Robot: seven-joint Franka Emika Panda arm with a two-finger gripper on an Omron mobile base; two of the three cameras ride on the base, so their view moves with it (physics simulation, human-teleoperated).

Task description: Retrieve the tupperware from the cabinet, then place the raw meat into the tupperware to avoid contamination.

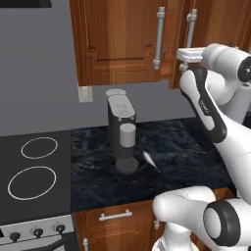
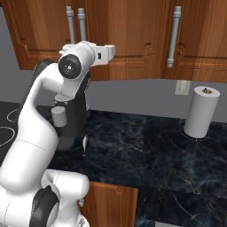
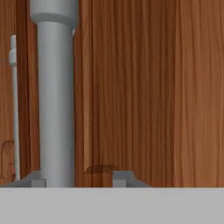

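Brown wood makes the cabinet [image 3: 148, 87]. It hangs on the wall above the worktop [image 1: 186, 152]. Its silver handle [image 3: 54, 100] stands straight up and down, right between the jaws, which sit partly open on either side of it. I cannot tell if they squeeze it yet. The door looks a little open. The raw meat [image 1: 148, 159], a pale pointed sliver, lies below by the coffee machine [image 1: 122, 132].

raw meat [image 1: 150, 161] right of coffee machine [image 1: 122, 131]
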